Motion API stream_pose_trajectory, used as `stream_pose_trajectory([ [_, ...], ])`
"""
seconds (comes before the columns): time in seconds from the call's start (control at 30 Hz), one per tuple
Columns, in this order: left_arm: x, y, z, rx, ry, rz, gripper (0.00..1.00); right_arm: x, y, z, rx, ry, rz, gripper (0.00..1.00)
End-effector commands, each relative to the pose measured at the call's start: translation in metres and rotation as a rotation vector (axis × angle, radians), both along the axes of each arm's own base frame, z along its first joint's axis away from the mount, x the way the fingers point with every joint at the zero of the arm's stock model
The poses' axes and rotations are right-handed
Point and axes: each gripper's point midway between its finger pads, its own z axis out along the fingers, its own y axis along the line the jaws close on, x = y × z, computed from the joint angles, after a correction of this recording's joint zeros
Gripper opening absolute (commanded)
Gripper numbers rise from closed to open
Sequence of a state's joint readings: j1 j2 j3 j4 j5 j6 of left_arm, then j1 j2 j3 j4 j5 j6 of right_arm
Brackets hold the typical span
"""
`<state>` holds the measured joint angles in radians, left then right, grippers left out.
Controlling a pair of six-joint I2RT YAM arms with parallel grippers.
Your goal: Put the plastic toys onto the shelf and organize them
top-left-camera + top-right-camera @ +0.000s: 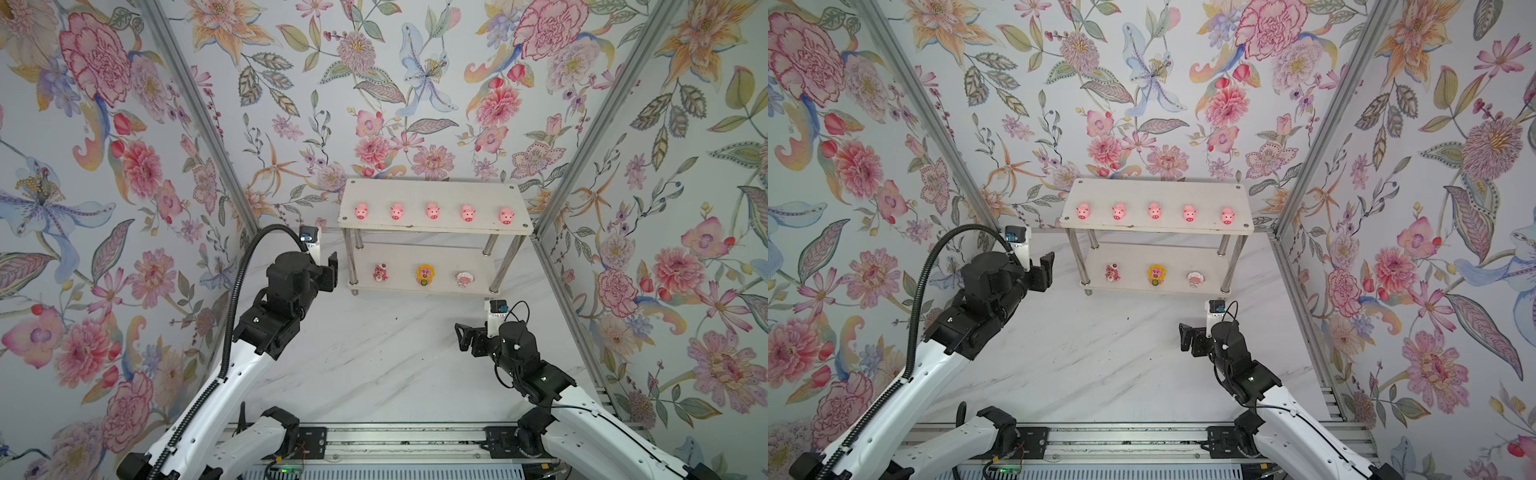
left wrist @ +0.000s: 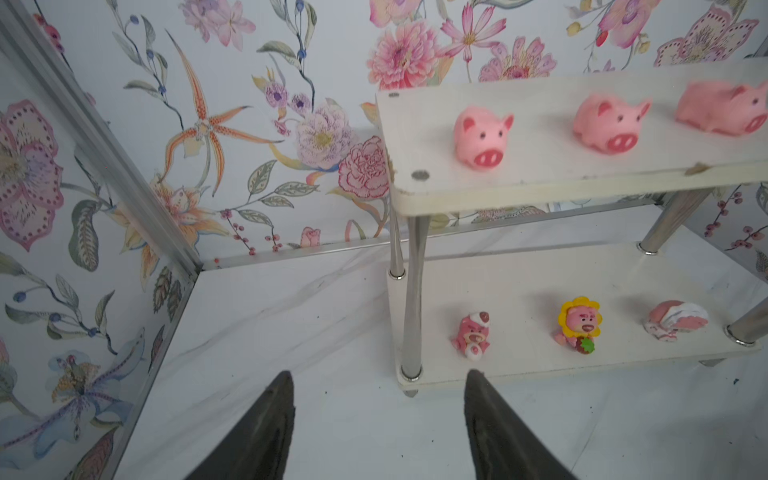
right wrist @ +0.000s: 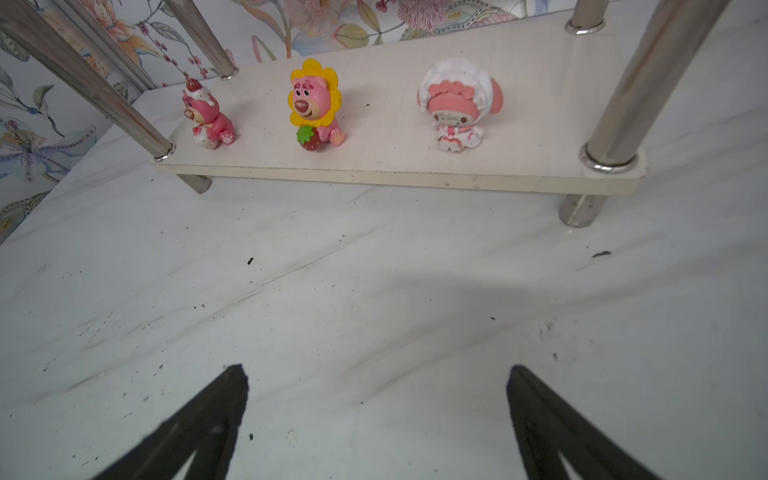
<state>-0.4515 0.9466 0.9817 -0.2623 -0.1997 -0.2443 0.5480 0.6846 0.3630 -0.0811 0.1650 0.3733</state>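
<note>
White two-tier shelf, four chrome tube legs, frame centre. Upper tier: five rounded matte pink pigs. Lower tier, three, glossy: red-pink bear, yellow-petalled figure, pink-and-white figure. Left gripper, right gripper: jaws apart, empty.

Shelf on marble table: pigs above, figurines below

Pink pigs, white shelf, floral walls

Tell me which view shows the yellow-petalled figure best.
The right wrist view: the yellow-petalled figure is close, frontal and sharp. The left wrist view shows it smaller, from above; both top views show it tiny.
</note>
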Motion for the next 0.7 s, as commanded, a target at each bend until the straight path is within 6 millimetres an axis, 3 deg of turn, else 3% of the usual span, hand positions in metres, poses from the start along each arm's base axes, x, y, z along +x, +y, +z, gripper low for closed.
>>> stream_pose_trajectory([
  [0.0,-0.009,0.015,-0.016,-0.060,-0.103,0.062,0.69,-0.005,-0.027,0.012,-0.075,-0.019,-0.096,0.99],
  [0.07,-0.018,0.022,-0.037,-0.071,-0.134,0.072,0.76,-0.007,-0.038,0.021,-0.091,-0.047,-0.136,0.99],
  [0.1,-0.022,0.026,-0.046,-0.071,-0.145,0.086,0.96,-0.007,-0.042,0.025,-0.100,-0.062,-0.151,0.99],
  [0.13,-0.025,0.032,-0.055,-0.071,-0.169,0.111,0.99,-0.007,-0.047,0.028,-0.113,-0.077,-0.175,0.99],
  [0.27,-0.035,0.068,-0.082,0.002,-0.262,0.279,0.99,-0.002,-0.072,0.029,-0.210,-0.110,-0.292,0.99],
  [0.33,-0.040,0.071,-0.093,0.072,-0.329,0.276,0.99,0.003,-0.079,0.025,-0.265,-0.118,-0.330,0.99],
  [0.47,-0.051,0.086,-0.118,0.148,-0.410,0.327,0.99,0.019,-0.076,0.013,-0.343,-0.180,-0.326,0.99],
  [0.63,-0.041,0.111,-0.158,0.155,-0.337,0.377,1.00,0.044,-0.079,0.015,-0.493,-0.224,-0.328,0.99],
  [0.67,-0.039,0.116,-0.156,0.143,-0.352,0.395,0.99,0.050,-0.079,0.013,-0.528,-0.237,-0.326,0.99],
])
